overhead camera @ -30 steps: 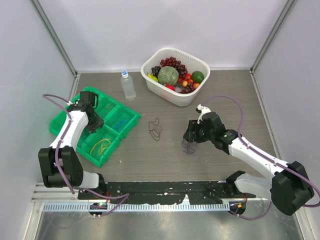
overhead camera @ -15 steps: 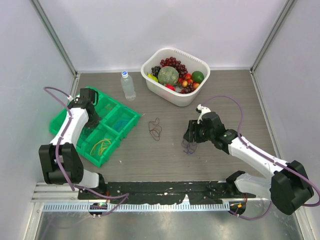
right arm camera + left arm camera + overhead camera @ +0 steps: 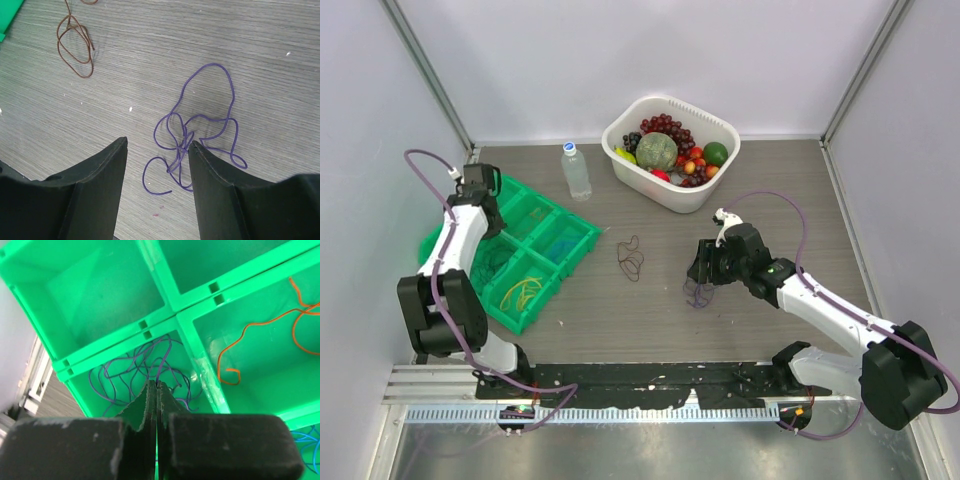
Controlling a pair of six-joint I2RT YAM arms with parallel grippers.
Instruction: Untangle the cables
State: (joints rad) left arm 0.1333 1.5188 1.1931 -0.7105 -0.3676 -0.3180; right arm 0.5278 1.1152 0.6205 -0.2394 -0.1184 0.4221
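Loose on the table lie a purple cable (image 3: 200,125) (image 3: 698,293) and, further left, a dark brown cable (image 3: 75,47) (image 3: 631,258). My right gripper (image 3: 158,142) (image 3: 701,278) hangs open just over the purple tangle, its right fingertip at the knot. My left gripper (image 3: 156,384) (image 3: 490,220) is shut, hovering above a compartment of the green tray (image 3: 170,310) (image 3: 582,236) holding another purple cable (image 3: 125,375). One strand ends right at its tips; I cannot tell whether it is pinched. Neighbouring compartments hold an orange cable (image 3: 231,370), a blue cable (image 3: 305,437) and a yellow cable (image 3: 525,290).
A white basket (image 3: 662,192) of fruit stands at the back centre, with a small water bottle (image 3: 576,172) to its left. Enclosure walls close in on the left, right and back. The arm bases sit along the near edge.
The left arm has swung back and left over the tray while its jaws closed. The right arm and both table cables have not moved.
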